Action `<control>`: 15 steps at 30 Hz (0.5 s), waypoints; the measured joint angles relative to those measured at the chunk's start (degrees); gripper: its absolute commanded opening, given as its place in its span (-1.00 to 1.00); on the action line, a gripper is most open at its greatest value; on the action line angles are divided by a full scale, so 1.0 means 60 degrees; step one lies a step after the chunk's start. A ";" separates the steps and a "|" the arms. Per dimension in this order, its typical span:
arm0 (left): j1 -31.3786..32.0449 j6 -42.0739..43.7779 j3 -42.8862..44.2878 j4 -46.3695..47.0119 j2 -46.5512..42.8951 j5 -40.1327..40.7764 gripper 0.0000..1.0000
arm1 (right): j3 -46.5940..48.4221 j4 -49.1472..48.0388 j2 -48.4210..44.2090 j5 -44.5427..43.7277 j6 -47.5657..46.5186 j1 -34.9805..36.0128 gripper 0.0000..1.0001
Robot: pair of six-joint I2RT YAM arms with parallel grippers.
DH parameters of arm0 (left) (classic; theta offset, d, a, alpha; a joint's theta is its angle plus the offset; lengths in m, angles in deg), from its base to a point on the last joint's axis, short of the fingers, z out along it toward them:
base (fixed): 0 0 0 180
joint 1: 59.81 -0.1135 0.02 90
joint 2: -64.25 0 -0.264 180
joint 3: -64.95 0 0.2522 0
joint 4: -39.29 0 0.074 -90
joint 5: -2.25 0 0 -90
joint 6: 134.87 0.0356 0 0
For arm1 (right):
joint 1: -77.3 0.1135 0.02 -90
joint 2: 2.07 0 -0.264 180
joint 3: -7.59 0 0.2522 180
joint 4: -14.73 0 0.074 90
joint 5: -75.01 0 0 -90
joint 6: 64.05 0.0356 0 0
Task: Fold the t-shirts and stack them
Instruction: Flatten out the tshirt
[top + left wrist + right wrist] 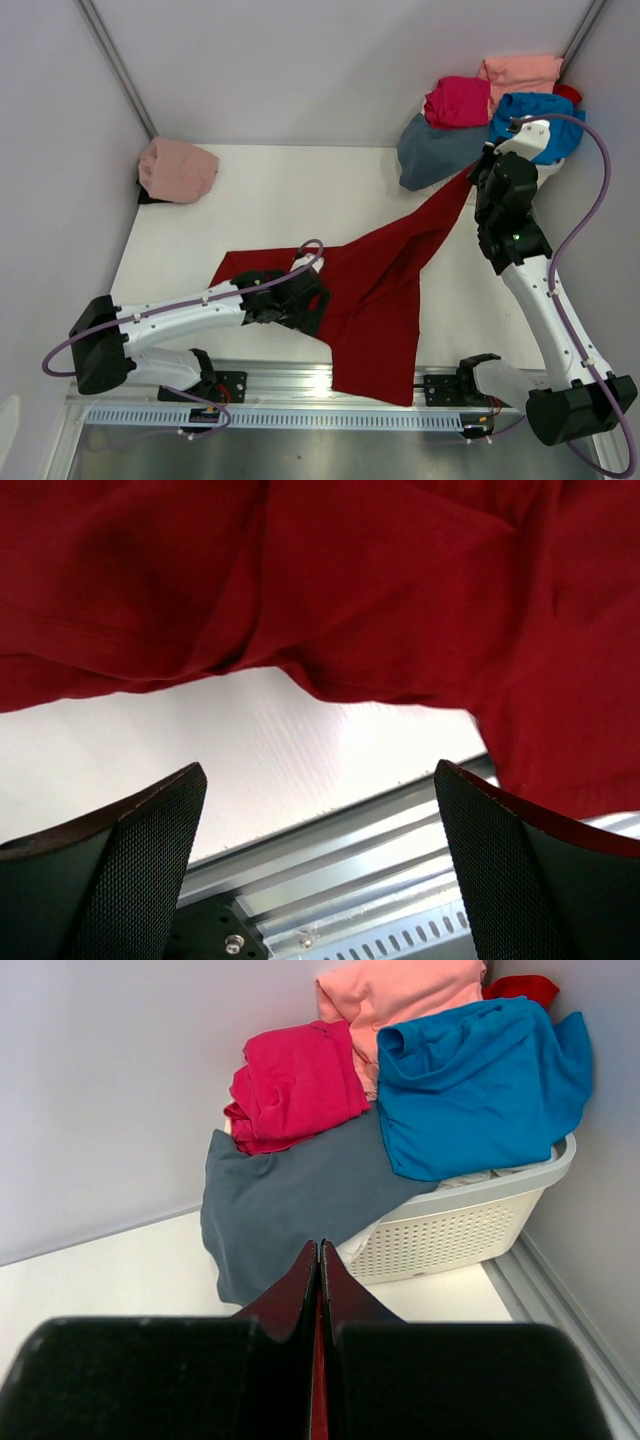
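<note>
Our right gripper (319, 1260) is pinched tight on a fold of the dark red t-shirt (380, 290), near the white basket (470, 1225). Our left gripper (320, 775) has its jaws wide apart just short of the shirt's edge. The shirt stretches diagonally across the table (250, 200), and one end hangs over the front rail (280, 385). Only the right wrist view shows us the basket's lattice, under the blue t-shirt (480, 1080), magenta t-shirt (295, 1085), salmon t-shirt (400, 990) and grey t-shirt (280, 1200). Only the top view shows the dusty pink t-shirt (178, 168), at the table's far left corner.
</note>
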 measured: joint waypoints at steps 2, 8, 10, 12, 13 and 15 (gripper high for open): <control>0.0000 -0.0080 0.0000 -0.0004 0.0000 0.0277 0.99 | 0.0000 0.0000 0.0000 0.0000 0.0000 0.0051 -1.00; -0.0029 -0.0222 0.0124 0.0015 0.0379 0.0914 0.99 | -0.0004 0.0000 0.0000 -0.0004 0.0000 0.0266 -1.00; -0.0146 -0.0197 0.0470 -0.0033 0.0962 0.0976 0.91 | -0.0004 -0.0004 0.0000 -0.0025 0.0000 0.0372 -1.00; -0.0386 -0.0033 0.0969 0.0069 0.1763 0.0936 0.81 | -0.0004 -0.0004 0.0000 -0.0069 0.0000 0.0463 -1.00; -0.0488 0.0087 0.1228 0.0142 0.2182 0.0907 0.79 | -0.0004 0.0000 0.0000 -0.0073 0.0000 0.0510 -1.00; -0.0648 0.0459 0.1687 0.0397 0.2900 0.0871 0.69 | -0.0004 0.0000 0.0000 -0.0084 0.0000 0.0586 -1.00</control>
